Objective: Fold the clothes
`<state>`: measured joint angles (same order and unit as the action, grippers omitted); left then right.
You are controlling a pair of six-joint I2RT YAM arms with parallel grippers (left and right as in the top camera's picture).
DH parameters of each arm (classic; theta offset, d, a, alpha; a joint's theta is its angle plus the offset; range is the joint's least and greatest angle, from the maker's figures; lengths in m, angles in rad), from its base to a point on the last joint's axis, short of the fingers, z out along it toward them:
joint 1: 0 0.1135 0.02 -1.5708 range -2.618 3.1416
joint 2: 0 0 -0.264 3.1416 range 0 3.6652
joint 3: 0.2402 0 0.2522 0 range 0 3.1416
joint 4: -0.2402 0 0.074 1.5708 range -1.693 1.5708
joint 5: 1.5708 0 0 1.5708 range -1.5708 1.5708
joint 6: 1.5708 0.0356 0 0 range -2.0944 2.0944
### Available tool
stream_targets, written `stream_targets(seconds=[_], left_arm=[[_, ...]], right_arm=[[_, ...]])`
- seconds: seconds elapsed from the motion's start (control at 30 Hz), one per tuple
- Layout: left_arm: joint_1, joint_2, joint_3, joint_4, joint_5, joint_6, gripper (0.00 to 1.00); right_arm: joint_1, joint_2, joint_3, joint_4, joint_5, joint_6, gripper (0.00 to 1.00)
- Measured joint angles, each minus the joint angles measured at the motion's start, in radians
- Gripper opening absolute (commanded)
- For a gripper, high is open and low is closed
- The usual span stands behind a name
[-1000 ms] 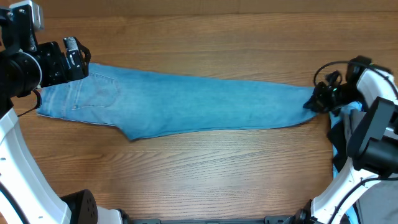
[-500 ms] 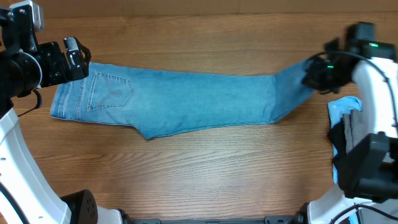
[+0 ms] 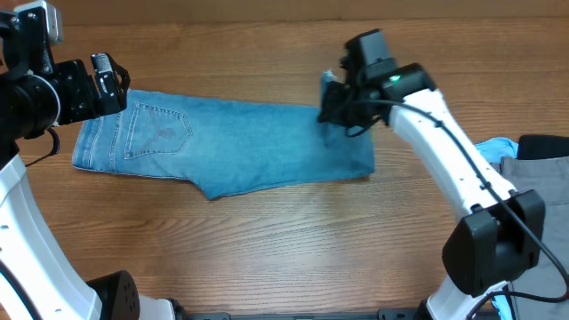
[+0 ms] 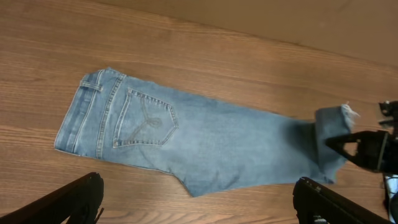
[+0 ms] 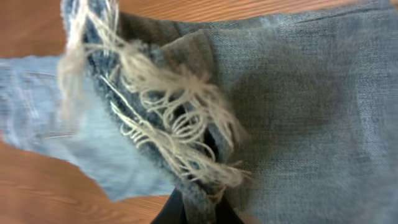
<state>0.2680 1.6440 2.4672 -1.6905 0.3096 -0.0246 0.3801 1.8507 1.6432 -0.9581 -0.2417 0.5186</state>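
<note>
Your right gripper (image 3: pixel 333 107) has carried the leg end of the jeans (image 3: pixel 240 142) a long way to the left, so the legs now fold back over the middle. It is pinched tight on the frayed hem (image 5: pixel 168 124), held up above the cloth. The jeans lie on the table (image 3: pixel 267 258), waist end at the left, back pocket (image 3: pixel 158 132) facing up. Your left gripper (image 3: pixel 108 82) hangs wide apart by the waist, holding nothing.
</note>
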Motion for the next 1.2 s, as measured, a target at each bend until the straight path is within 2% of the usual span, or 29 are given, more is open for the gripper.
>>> stream_targets(seconds=[0.23, 0.5, 0.57, 0.6, 0.67, 0.7, 0.9, 0.93, 0.97, 1.0, 1.2], left_arm=[[0.0, 0.0, 0.0, 0.0, 0.0, 0.0, 1.0], [0.0, 0.0, 0.0, 0.0, 0.0, 0.0, 1.0], [0.0, 0.0, 0.0, 0.0, 0.0, 0.0, 1.0], [0.0, 0.0, 0.0, 0.0, 0.0, 0.0, 1.0], [0.0, 0.0, 0.0, 0.0, 0.0, 0.0, 1.0], [0.0, 0.0, 0.0, 0.0, 0.0, 0.0, 1.0], [0.0, 0.0, 0.0, 0.0, 0.0, 0.0, 1.0], [0.0, 0.0, 0.0, 0.0, 0.0, 0.0, 1.0], [0.0, 0.0, 0.0, 0.0, 0.0, 0.0, 1.0], [0.0, 0.0, 0.0, 0.0, 0.0, 0.0, 1.0], [0.0, 0.0, 0.0, 0.0, 0.0, 0.0, 1.0]], right_arm=[[0.092, 0.089, 0.0, 0.066, 0.021, 0.144, 0.06], [0.185, 0.182, -0.003, 0.15, 0.02, 0.188, 0.08], [0.207, 0.182, -0.003, 0.174, 0.02, 0.21, 0.17], [0.214, 0.182, -0.003, 0.179, 0.02, 0.221, 0.46], [0.215, 0.182, -0.003, 0.185, 0.019, 0.243, 0.59], [0.215, 0.182, -0.003, 0.187, 0.017, 0.248, 0.6], [0.196, 0.181, -0.003, 0.159, -0.005, 0.209, 0.57], [0.185, 0.179, -0.003, 0.15, -0.008, 0.192, 0.46], [0.166, 0.175, -0.003, 0.134, -0.011, 0.162, 0.29], [0.152, 0.171, -0.003, 0.125, -0.014, 0.148, 0.21], [0.051, 0.138, -0.003, -0.043, 0.039, 0.078, 0.12]])
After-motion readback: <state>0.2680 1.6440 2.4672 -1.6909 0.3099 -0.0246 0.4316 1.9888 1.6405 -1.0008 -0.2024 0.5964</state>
